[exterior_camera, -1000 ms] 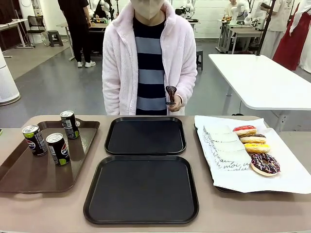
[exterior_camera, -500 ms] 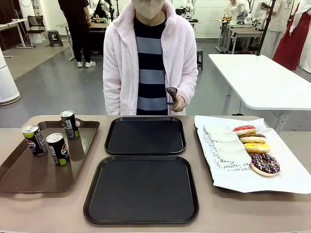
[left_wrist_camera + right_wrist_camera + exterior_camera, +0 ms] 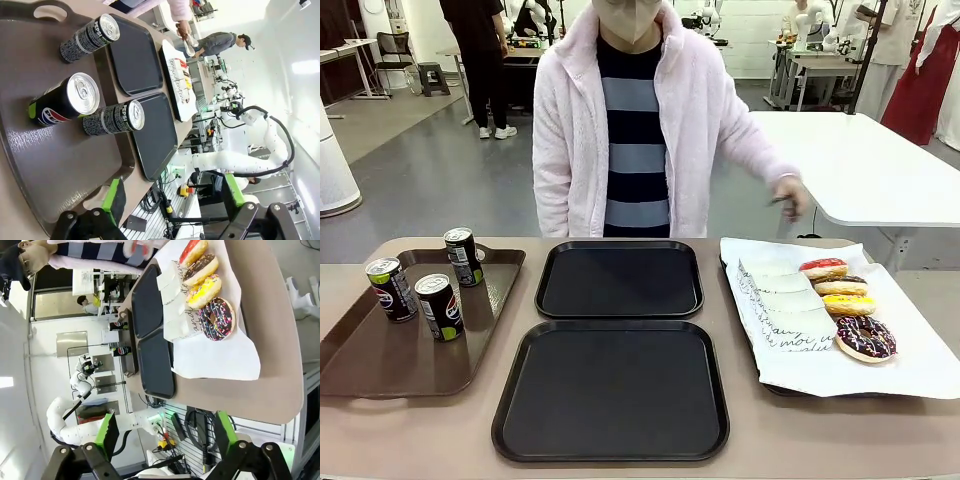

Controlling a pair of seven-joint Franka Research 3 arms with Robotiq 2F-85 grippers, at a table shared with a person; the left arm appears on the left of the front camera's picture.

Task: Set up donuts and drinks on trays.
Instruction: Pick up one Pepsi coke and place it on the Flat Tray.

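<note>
Your left gripper [image 3: 172, 200] and right gripper [image 3: 165, 440] gape wide and empty; slim black cans [image 3: 440, 306] stand on the smooth brown tray [image 3: 380, 360] at left, iced ring donuts [image 3: 848, 305] on white paper [image 3: 800, 360] right of two square black trays [image 3: 612, 390]

The person [image 3: 620, 100] is wearing a fluffy pale-pink jacket [image 3: 560, 130] over a top [image 3: 632, 140] striped navy and grey-blue. The left gripper [image 3: 172, 197] and right gripper [image 3: 165, 432] are showing black fingers [image 3: 87, 227], bright green pads [image 3: 112, 197] and silver screws [image 3: 67, 216]; the white right arm [image 3: 235, 162] is carrying a black cable [image 3: 287, 142]
</note>
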